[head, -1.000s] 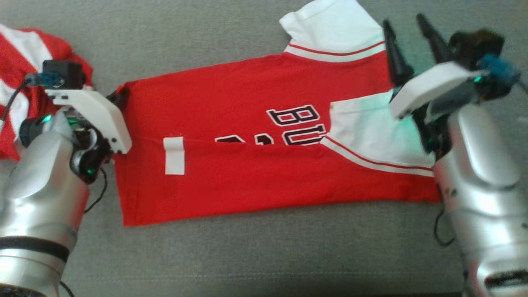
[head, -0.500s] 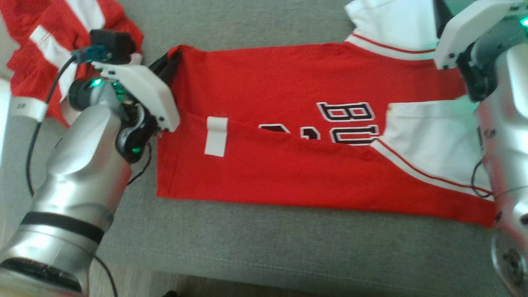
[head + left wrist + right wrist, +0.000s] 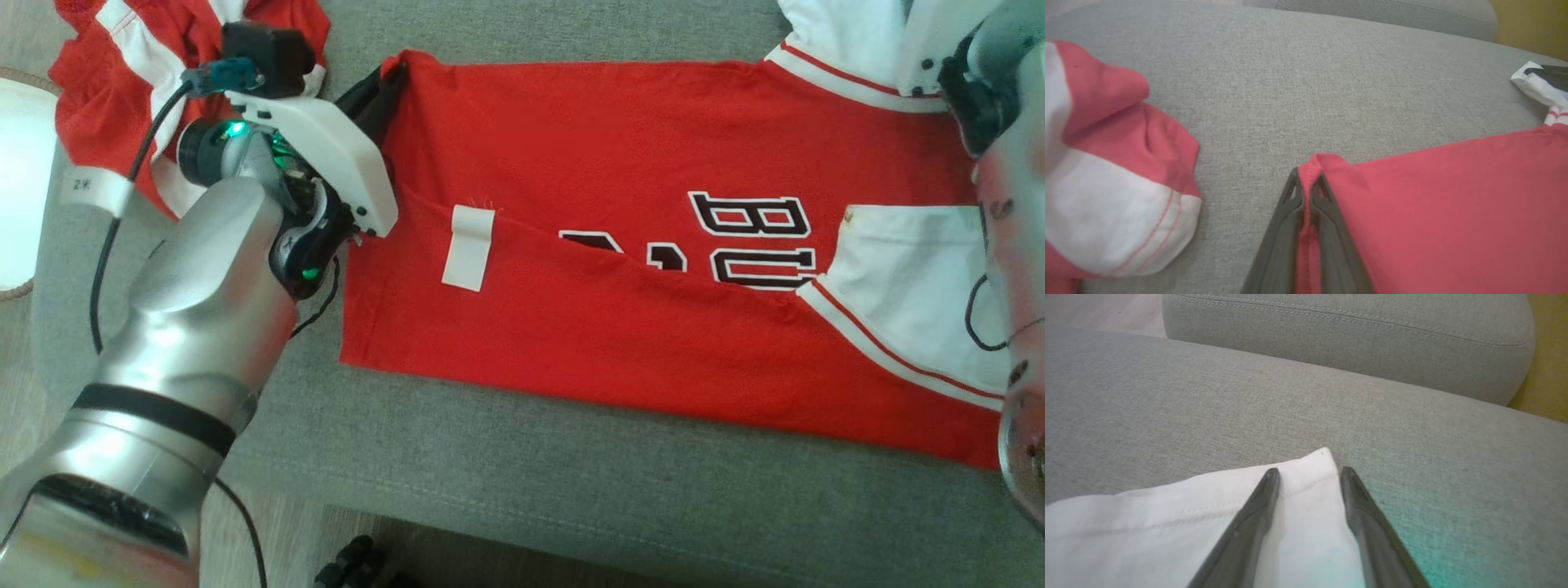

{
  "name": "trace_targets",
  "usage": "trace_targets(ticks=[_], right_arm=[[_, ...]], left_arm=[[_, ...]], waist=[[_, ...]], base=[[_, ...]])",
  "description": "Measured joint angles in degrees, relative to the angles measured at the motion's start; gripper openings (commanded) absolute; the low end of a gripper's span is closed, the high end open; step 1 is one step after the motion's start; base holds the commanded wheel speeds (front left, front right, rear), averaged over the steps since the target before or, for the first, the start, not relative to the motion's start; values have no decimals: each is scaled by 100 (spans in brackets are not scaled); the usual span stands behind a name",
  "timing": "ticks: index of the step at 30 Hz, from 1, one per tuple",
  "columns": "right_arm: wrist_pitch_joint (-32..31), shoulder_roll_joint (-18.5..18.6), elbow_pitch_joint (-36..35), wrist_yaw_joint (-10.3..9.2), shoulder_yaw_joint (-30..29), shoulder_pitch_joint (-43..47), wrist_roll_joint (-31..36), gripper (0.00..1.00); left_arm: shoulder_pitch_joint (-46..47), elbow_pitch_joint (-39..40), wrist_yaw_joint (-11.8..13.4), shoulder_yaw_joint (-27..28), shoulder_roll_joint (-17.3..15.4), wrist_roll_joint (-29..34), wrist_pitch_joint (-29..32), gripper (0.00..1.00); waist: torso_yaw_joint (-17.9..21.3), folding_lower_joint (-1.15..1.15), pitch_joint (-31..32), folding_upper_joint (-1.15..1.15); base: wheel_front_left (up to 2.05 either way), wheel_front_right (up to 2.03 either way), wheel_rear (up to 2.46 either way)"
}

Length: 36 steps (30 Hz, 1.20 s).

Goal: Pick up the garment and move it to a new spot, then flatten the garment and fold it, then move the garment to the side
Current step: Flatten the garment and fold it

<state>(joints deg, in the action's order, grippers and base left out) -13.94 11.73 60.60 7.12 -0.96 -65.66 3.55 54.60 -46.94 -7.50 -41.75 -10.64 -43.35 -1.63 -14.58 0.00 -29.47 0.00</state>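
The garment (image 3: 612, 327), a red jersey with white sleeves and black lettering, lies spread across the grey sofa seat (image 3: 522, 482), its lower part folded up. My left gripper (image 3: 390, 82) is shut on the garment's red hem corner (image 3: 1312, 163) at the far left, with cloth pinched between the dark fingers (image 3: 1286, 228). In the right wrist view my right gripper (image 3: 1308, 471) stands open over the corner of a white sleeve (image 3: 1167, 522), one fingertip on each side of it. Only the right arm's silver forearm (image 3: 1008, 269), white bracket and black joint are in the head view.
A second red and white garment (image 3: 131, 57) lies bunched beside my left wrist, also in the left wrist view (image 3: 1106, 196). A back cushion (image 3: 1351, 339) rises behind the seat. The seat's front edge (image 3: 490, 531) runs near the bottom, with floor below. A pale round object (image 3: 16, 180) sits at the left.
The head camera has swung, sliding the scene right and slightly up. My left gripper keeps its hold on the hem corner. My right gripper's fingers have left the head view at the upper right.
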Motion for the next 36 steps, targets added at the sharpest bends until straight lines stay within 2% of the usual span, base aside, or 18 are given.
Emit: trace_targets(ticks=[1, 9, 15, 22, 30, 36], right_arm=[[42, -2, 35, 0, -32, -18, 8, 0], [1034, 11, 124, 0, -489, -20, 160, 0], [1526, 20, 137, 0, -672, -77, 331, 0], [2145, -210, 297, 0, -759, -87, 258, 0], [2671, -505, 359, 0, -361, 277, -589, 0], [2764, -644, -323, 0, 365, 1440, -1666, 0]], left_arm=[[3, -18, 0, -14, 3, -32, -34, 0], [322, -457, -5, 13, -16, -121, -556, 0], [487, -731, 2, 107, -46, -121, -809, 0], [502, -1114, 49, 166, -112, -119, -1080, 0], [-42, -1303, 130, 358, -185, -119, -1259, 0], [-820, -1022, 333, 705, -247, -14, -1260, 0]], waist=[[7, 0, -3, 0], [262, 0, 40, 0], [469, 0, 138, 0], [730, 0, 348, 0], [1011, 0, 777, 0], [1240, 0, 1122, 0]], base=[[0, 0, 0], [0, 0, 0], [0, 0, 0], [0, 0, 0], [0, 0, 0], [0, 0, 0]])
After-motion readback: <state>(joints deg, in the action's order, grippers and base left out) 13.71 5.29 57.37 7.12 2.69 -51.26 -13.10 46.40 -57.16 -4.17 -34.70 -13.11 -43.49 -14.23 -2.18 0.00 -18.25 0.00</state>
